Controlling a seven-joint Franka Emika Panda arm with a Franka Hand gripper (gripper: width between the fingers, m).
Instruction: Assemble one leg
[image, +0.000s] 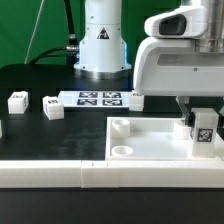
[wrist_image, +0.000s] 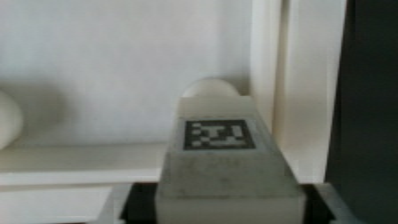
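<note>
We see the hand (image: 203, 112) standing over the panel's (image: 150, 145) corner on the exterior view's right, with the leg (image: 203, 132) upright beneath it and filling that corner. In the wrist view the leg (wrist_image: 222, 160) sits close against the panel wall (wrist_image: 267, 60), leaving little room on that side. The middle of the panel is bare and open from above. Two raised sockets (image: 120, 127) block its other edge. On the dark counter (image: 40, 80), the loose legs (image: 17, 100) (image: 52, 109) on the left and the marker board (image: 98, 98) stand well apart, with free gaps between them. The robot base (image: 102, 50) closes off the rear, and a white rail (image: 60, 174) bounds the front.
</note>
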